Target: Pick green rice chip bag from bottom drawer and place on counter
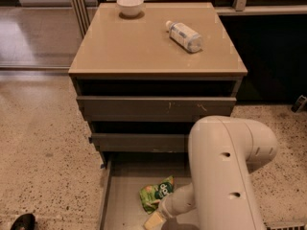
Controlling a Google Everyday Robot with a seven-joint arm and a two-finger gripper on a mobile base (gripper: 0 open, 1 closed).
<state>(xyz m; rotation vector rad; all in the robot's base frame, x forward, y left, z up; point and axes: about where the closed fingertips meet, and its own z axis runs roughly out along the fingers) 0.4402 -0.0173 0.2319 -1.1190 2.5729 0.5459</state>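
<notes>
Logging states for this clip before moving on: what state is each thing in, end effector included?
bag: lying crumpled on the drawer floor
bottom drawer: pulled out, open
upper drawers: not pulled out
bottle: on its side on the counter
bowl: upright, at the counter's back edge
end effector: down in the bottom drawer, at the bag's near edge

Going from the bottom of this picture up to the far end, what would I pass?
Gripper low in the bottom drawer → green rice chip bag → plastic bottle on the counter → white bowl.
</notes>
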